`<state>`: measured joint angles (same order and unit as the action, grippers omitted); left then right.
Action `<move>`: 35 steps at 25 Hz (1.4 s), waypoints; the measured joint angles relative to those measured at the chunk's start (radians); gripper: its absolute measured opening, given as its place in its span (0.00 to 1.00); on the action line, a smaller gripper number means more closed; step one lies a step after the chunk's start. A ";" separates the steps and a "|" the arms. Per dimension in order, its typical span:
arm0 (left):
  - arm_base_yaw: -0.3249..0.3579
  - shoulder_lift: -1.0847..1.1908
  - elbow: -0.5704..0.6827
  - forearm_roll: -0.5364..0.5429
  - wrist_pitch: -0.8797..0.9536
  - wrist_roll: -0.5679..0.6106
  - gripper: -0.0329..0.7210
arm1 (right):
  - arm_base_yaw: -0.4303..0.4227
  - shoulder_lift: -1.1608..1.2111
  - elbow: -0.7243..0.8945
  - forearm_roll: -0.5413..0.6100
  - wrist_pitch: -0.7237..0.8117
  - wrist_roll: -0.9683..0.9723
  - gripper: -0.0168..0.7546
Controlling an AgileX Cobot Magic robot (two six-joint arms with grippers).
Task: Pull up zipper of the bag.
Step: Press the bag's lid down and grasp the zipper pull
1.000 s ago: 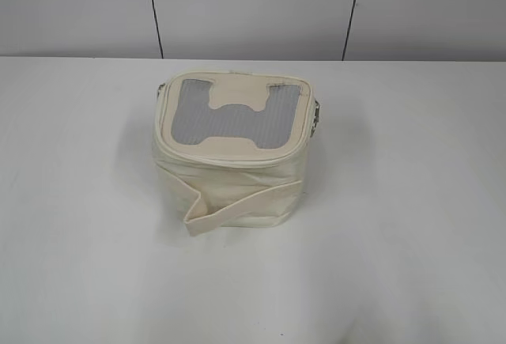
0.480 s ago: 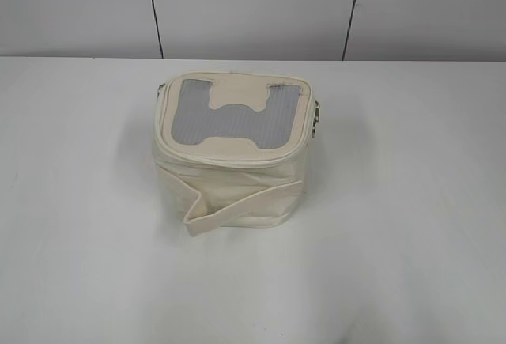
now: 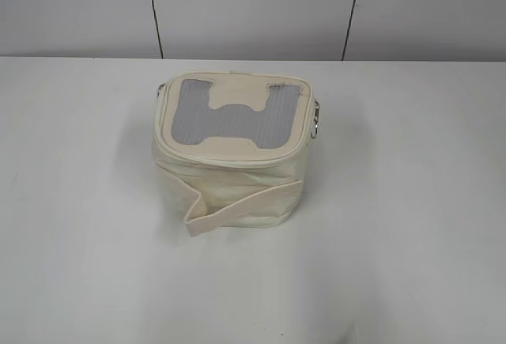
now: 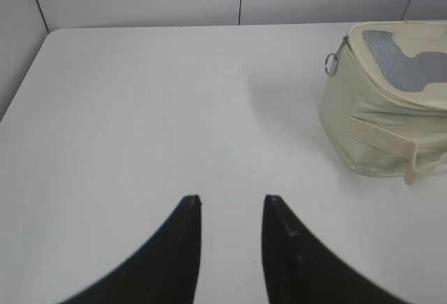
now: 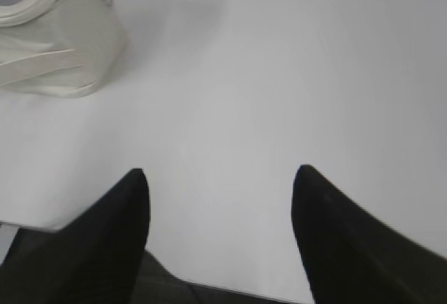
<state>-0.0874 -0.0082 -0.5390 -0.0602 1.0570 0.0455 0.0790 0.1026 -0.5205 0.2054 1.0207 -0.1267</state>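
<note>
**Soft bag, small ring pulls**

Toward the far middle of the white surface [image 3: 411,225] sits the small boxy cream fabric bag [image 3: 233,178], grey mesh window on top. It looks light and floppy, likely to shift, so brace it and pinch a silver ring pull of the cream zipper [image 4: 331,63]. Left gripper [image 4: 230,203] and right gripper [image 5: 220,178] hover released, well apart from it.

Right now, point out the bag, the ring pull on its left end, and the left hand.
bag [image 3: 229,178]: exterior view, on its cream front wall.
ring pull [image 4: 330,64]: left wrist view, on the silver ring at the bag's corner.
left hand [image 4: 232,210]: left wrist view, midway between its two dark fingertips.
</note>
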 joint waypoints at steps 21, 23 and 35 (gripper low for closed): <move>-0.024 0.000 0.000 -0.015 0.000 0.000 0.36 | 0.207 1.968 -1.175 0.904 -0.151 -1.086 0.67; -0.024 0.000 0.000 -0.015 0.000 0.000 0.36 | 0.237 2.048 -1.290 0.872 -0.113 -1.036 0.67; -0.024 0.041 -0.007 -0.016 -0.008 0.000 0.36 | 0.327 2.273 -1.523 0.735 0.040 -0.864 0.64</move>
<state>-0.1111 0.0326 -0.5456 -0.0759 1.0486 0.0455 0.4061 2.3752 -2.0435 0.9402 1.0607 -0.9907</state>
